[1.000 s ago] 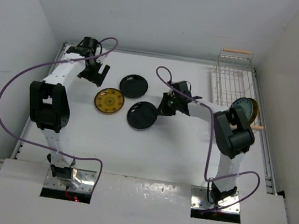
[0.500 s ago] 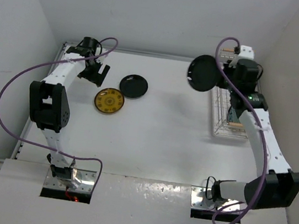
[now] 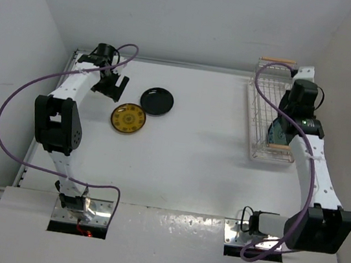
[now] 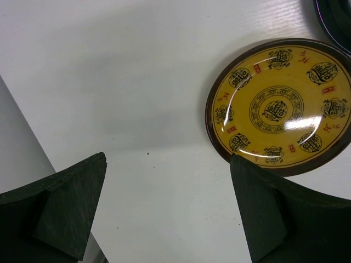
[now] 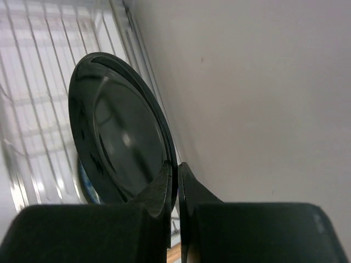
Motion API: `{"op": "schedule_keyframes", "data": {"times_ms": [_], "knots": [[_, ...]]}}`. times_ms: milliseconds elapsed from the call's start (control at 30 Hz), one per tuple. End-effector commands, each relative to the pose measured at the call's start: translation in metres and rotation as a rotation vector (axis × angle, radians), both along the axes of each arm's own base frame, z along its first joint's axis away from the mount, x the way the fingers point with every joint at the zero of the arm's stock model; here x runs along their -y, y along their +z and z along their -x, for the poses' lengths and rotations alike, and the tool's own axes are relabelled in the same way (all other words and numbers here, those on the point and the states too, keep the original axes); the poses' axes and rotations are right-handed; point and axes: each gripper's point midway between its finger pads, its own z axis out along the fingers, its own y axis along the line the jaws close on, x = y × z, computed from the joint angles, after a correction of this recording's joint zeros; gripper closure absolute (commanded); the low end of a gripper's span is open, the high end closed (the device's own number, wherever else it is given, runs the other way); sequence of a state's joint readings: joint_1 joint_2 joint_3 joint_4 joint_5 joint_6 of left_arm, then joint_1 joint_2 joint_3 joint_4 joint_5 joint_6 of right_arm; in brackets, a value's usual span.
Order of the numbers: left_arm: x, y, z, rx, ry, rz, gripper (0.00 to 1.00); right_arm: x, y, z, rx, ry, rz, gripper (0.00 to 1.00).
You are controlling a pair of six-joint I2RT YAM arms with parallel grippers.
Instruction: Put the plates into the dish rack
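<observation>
My right gripper (image 5: 177, 170) is shut on the rim of a glossy black plate (image 5: 118, 131) and holds it on edge over the wires of the white dish rack (image 5: 38, 66). In the top view that gripper (image 3: 289, 120) hangs over the rack's (image 3: 265, 98) near half, beside a pale blue-green plate (image 3: 277, 130) standing in it. A second black plate (image 3: 157, 101) and a yellow patterned plate (image 3: 128, 118) lie flat on the table. My left gripper (image 3: 111, 85) is open and empty, just left of the yellow plate (image 4: 279, 107).
The rack has wooden handles at the far end (image 3: 278, 60) and the near end (image 3: 280, 146) and stands against the right wall (image 5: 263, 82). A raised table rim (image 3: 74, 58) runs close behind the left gripper.
My right arm lifted a black plate from the table middle, swung it right and up, and has now lowered it over the rack. The left arm has not moved.
</observation>
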State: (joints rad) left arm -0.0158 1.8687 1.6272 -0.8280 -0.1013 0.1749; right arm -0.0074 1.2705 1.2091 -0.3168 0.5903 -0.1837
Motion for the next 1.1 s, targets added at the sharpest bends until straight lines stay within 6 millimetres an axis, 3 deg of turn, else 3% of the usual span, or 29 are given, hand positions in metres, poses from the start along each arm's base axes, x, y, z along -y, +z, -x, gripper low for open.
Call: {"op": "schedule_keyframes", "data": {"times_ms": [0, 133, 800, 900, 1067], "knots": [[-0.004, 0.012, -0.004, 0.039, 0.011, 0.004, 0.01, 0.018, -0.026, 0.007, -0.073, -0.044, 0.062, 1.0], [-0.004, 0.012, -0.004, 0.039, 0.011, 0.004, 0.01, 0.019, -0.053, 0.008, -0.117, -0.044, 0.051, 1.0], [-0.004, 0.008, -0.004, 0.03, 0.011, 0.004, 0.01, 0.011, -0.127, 0.012, -0.27, -0.036, -0.009, 1.0], [-0.004, 0.008, -0.004, 0.03, 0.011, 0.004, 0.01, 0.011, -0.126, 0.013, -0.255, -0.051, -0.025, 1.0], [-0.004, 0.008, -0.004, 0.03, 0.011, 0.004, 0.01, 0.011, -0.091, 0.006, -0.163, -0.05, -0.023, 1.0]]}}
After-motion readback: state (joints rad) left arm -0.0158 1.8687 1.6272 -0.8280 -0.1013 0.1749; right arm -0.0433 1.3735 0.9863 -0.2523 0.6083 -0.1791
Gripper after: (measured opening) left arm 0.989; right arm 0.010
